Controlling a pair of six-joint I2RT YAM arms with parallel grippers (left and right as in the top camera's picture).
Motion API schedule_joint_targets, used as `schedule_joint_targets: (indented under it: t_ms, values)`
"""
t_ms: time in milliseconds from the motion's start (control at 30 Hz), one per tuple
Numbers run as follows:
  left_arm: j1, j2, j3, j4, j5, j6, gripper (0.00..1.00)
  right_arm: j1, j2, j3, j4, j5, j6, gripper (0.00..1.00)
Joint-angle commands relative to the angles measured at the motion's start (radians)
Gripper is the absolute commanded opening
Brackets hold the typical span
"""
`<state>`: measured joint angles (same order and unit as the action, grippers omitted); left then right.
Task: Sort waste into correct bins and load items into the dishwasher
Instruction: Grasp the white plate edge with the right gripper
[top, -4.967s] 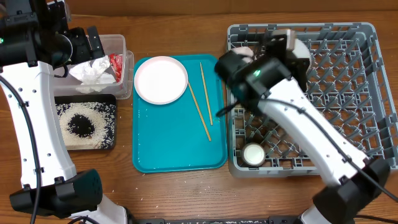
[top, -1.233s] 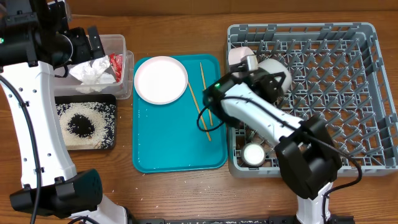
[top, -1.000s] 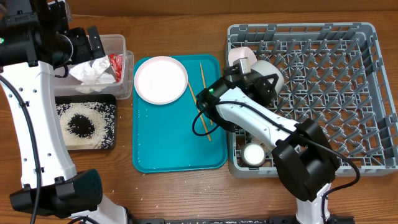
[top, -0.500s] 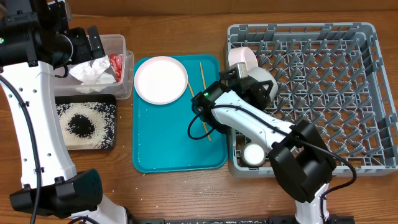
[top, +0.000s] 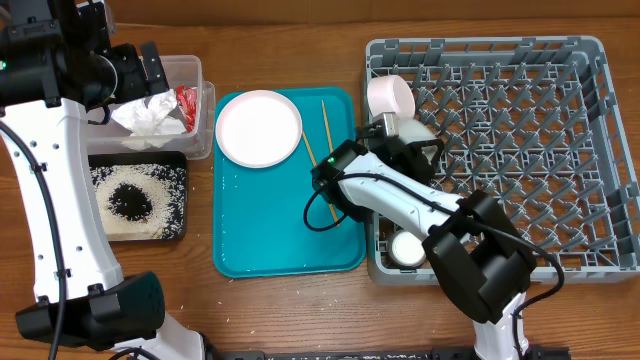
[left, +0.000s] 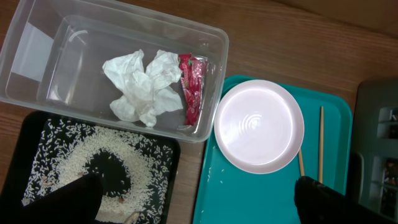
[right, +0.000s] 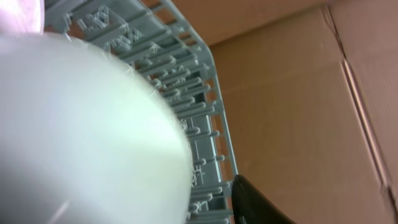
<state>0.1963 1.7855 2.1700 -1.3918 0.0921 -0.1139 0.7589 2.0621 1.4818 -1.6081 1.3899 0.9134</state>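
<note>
Three dishes in rack (top: 560, 150): pink bowl (top: 390, 97), green bowl (top: 420, 128), cup (top: 407, 248). To load: plate (top: 258, 127), chopsticks (top: 324, 160), on teal tray (top: 280, 250). Binned: napkin (top: 148, 115), scrap (top: 186, 104) in tub (top: 190, 68). The left hand (left: 194, 198) spread, empty; the right hand (top: 392, 128) at green bowl, grip unclear.

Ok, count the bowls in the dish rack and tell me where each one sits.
2. The pale pink bowl is in the dish rack's top-left corner in the overhead view. The grey-green bowl is right beside it, partly covered by the right arm, which could hide more.
</note>
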Motion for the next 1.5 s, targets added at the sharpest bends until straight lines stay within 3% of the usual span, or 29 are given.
schedule_joint_targets:
  t_ms: [0, 133, 167, 200, 667, 1100, 1333, 1467]
  values:
    - [-0.007, 0.008, 0.016, 0.001, -0.007, -0.014, 1.0, 0.03, 0.011, -0.005, 0.0, -0.001, 0.003, 0.47]
    - [-0.013, 0.008, 0.016, 0.001, -0.007, -0.014, 1.0, 0.051, 0.01, -0.002, -0.01, 0.0, 0.003, 0.61]
    - [-0.013, 0.008, 0.016, 0.001, -0.007, -0.014, 1.0, 0.053, 0.01, 0.0, -0.015, 0.0, 0.003, 0.77]
    - [-0.013, 0.008, 0.016, 0.001, -0.007, -0.014, 1.0, 0.056, 0.01, 0.005, -0.024, 0.001, 0.003, 1.0]
    - [-0.014, 0.01, 0.016, 0.001, -0.007, -0.014, 1.0, 0.122, 0.01, 0.228, -0.07, 0.087, 0.003, 1.0]
    - [-0.014, 0.01, 0.016, 0.001, -0.007, -0.014, 1.0, 0.126, 0.01, 0.241, 0.039, 0.048, 0.0, 1.0]
    - [-0.014, 0.01, 0.016, 0.001, -0.007, -0.014, 1.0, 0.124, 0.01, 0.434, 0.14, -0.204, -0.024, 1.0]
    - [-0.014, 0.01, 0.016, 0.001, -0.007, -0.014, 1.0, 0.111, 0.01, 0.644, 0.314, -0.566, -0.358, 1.0]
